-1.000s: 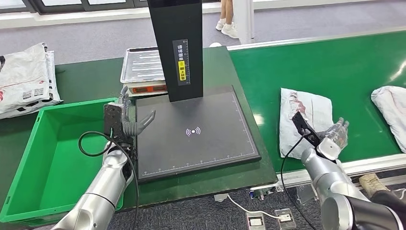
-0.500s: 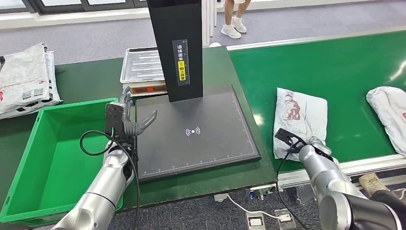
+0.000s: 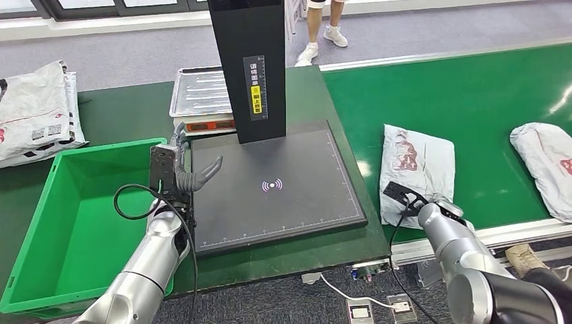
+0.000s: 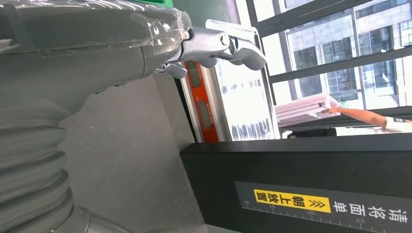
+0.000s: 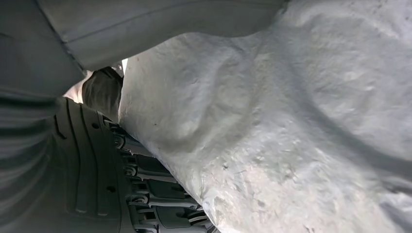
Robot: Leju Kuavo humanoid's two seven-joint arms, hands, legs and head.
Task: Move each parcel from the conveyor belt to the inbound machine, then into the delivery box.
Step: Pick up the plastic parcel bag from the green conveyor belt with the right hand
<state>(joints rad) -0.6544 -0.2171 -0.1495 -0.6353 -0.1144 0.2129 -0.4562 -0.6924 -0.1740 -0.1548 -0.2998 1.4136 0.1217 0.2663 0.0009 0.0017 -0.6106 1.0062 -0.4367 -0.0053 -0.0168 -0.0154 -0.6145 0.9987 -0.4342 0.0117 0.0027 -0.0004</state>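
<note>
While no parcel yet lies on the flat black matte scanning pad of the inbound machine (image 3: 276, 182) or in the green plastic delivery box (image 3: 67, 229), seen from the head view: crumpled white plastic parcel (image 3: 415, 169) on the green conveyor belt (image 3: 485, 94), just beside the pad; right hand (image 3: 438, 206) at the parcel's near edge, fingers tucked out of sight. Second white parcel (image 3: 546, 165) farther along the belt. Left hand (image 3: 182, 172) raised at the pad's left edge, holding nothing, fingers apart. Whole job apparently left to do: lift, scan, drop.

From the left wrist view: left hand's ribbed grey cover and glossy thumb up close, metal fingertips (image 4: 243, 46) spread before an orange-fronted steel scale (image 4: 204, 107) and the machine's black column.

From the right wrist view: wrinkled, dusty white film of the parcel pressed against dark ribbed fingers (image 5: 145, 189), seemingly closing under the edge; firm clamp or not, cannot tell.
</note>
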